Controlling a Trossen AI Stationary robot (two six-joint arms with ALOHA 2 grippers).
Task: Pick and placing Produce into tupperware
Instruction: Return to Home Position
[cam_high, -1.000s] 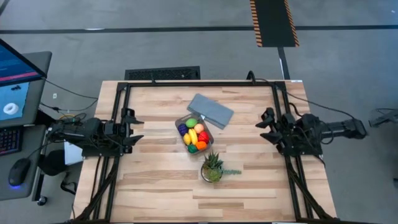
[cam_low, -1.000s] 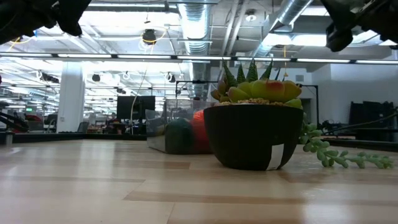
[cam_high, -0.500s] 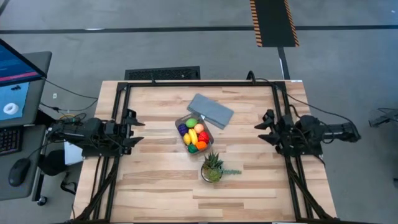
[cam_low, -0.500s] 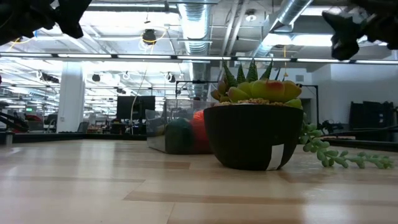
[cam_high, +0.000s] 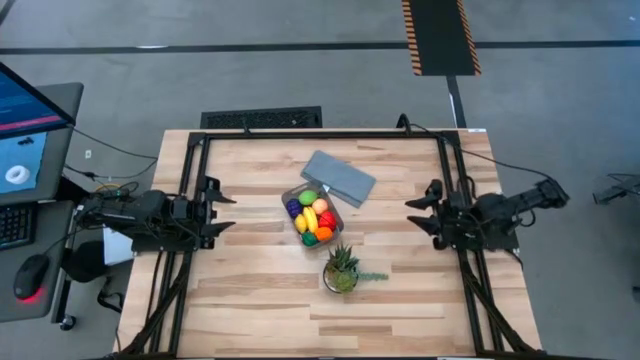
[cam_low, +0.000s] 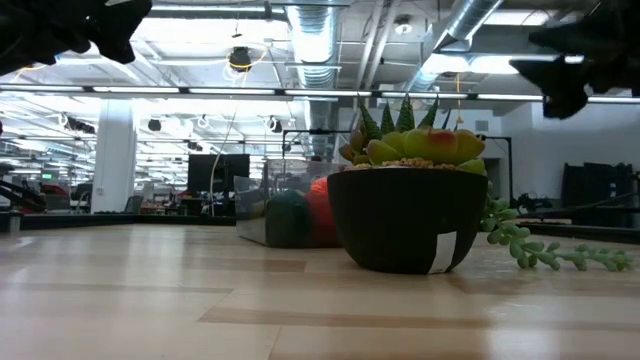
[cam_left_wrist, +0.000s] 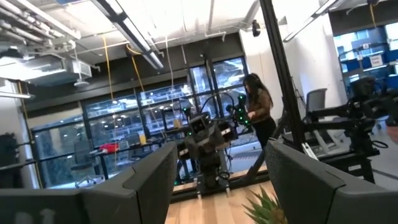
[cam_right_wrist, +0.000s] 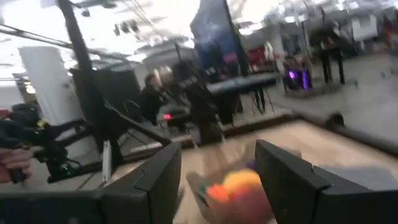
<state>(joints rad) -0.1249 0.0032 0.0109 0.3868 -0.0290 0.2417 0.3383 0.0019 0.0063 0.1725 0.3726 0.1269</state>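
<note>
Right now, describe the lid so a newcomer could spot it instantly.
Start at the wooden table and find the clear tub of colourful toy produce near its middle. The lid lies just beyond the tub, on the side away from the potted plant. It's the only flat grey-blue slab there.

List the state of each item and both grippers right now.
tupperware: uncovered, holding the produce.
produce: piled inside the tupperware.
lid: off, lying flat beside the tupperware.
potted plant: upright.
left gripper: open, empty, off to the left side.
right gripper: open, empty, off to the right side.
</note>
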